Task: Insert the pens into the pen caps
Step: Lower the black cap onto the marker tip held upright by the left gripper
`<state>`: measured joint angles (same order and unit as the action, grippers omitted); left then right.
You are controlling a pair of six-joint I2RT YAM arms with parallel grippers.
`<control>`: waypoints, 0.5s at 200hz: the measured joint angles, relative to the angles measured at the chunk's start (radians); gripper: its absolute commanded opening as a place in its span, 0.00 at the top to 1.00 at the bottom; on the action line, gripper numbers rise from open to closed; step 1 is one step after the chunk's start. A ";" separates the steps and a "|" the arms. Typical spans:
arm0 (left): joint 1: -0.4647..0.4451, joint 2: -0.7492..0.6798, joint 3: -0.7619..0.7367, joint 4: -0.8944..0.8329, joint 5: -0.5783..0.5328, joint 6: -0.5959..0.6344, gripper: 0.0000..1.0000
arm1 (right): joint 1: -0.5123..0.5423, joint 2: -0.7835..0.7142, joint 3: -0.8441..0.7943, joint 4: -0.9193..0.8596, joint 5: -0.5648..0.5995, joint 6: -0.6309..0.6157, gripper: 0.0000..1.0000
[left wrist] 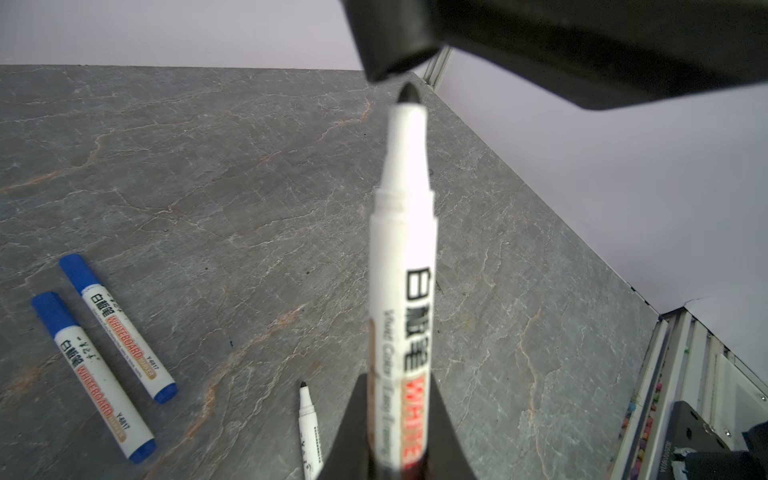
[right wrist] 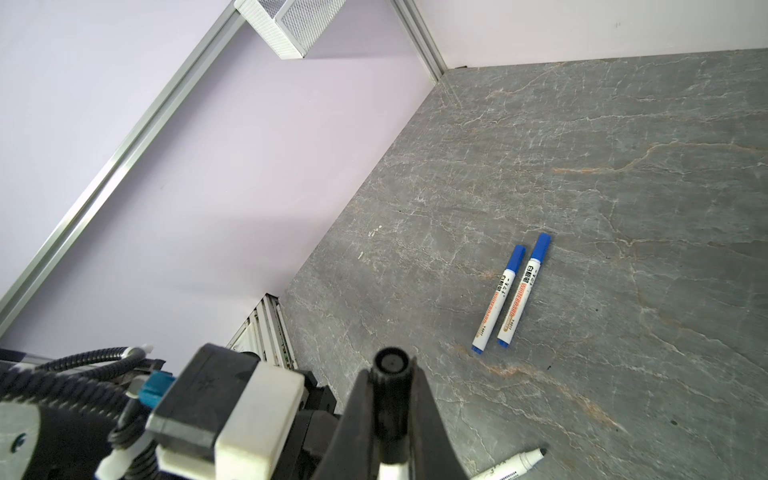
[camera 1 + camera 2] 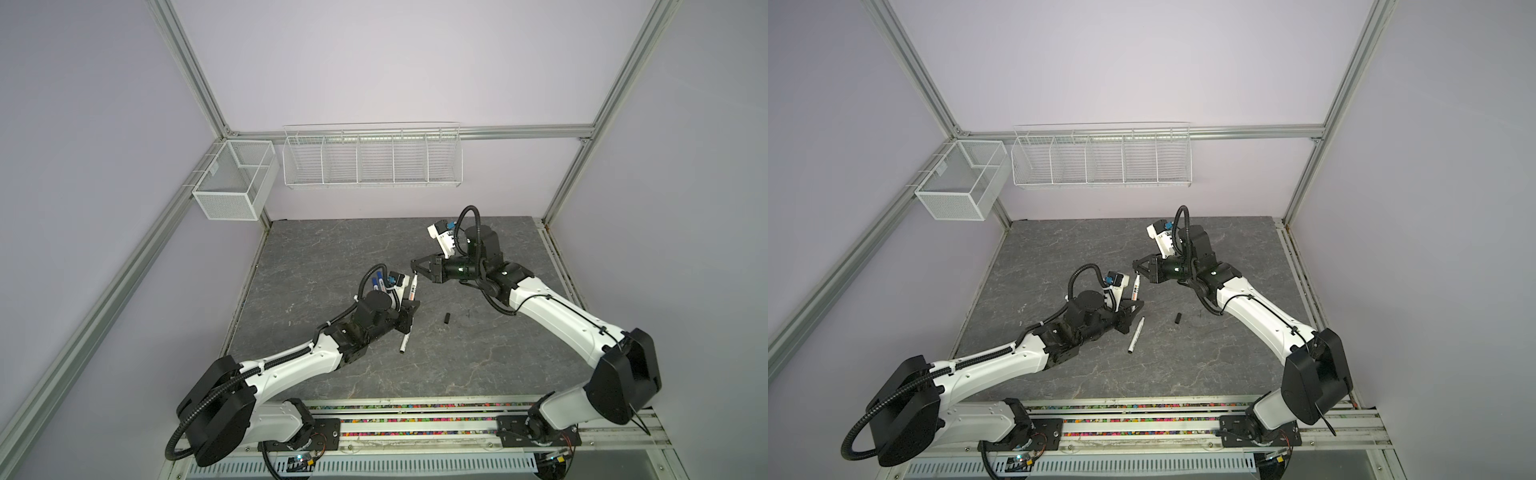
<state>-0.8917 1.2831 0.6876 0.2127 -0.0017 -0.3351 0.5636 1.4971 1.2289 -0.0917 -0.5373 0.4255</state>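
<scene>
Uncapped pen (image 3: 412, 291) clamped in left gripper (image 3: 410, 309), axis 12–6 in a top view, tip at 12. Just beyond tip, apart: black cap (image 1: 395, 45) pinched in right gripper (image 3: 414, 268).

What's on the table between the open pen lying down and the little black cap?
Nothing. In both top views only bare grey table separates the uncapped pen from the loose black cap.

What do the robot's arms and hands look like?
The left arm and right arm have white shells with bulky black joints. Ribbed black cable hoses loop over them. The left hand and right hand are black, with two tapering fingers. A white-and-black camera box with a blue plug rides each wrist.
</scene>
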 measured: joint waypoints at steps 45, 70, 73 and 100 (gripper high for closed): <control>0.000 0.000 0.000 0.000 0.003 0.000 1.00 | -0.001 0.000 0.021 0.000 0.002 0.000 0.93; 0.000 0.000 0.000 0.000 0.002 0.000 1.00 | -0.001 0.000 0.021 -0.001 0.006 -0.007 0.93; 0.000 0.000 0.000 0.000 0.002 0.000 1.00 | -0.001 0.000 0.021 -0.001 0.007 -0.007 0.93; 0.000 0.000 0.000 0.000 0.002 0.000 1.00 | -0.002 0.000 0.019 -0.008 0.017 -0.015 0.93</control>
<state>-0.8917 1.2827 0.6876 0.2131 0.0002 -0.3355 0.5617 1.4971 1.2480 -0.1001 -0.5201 0.4107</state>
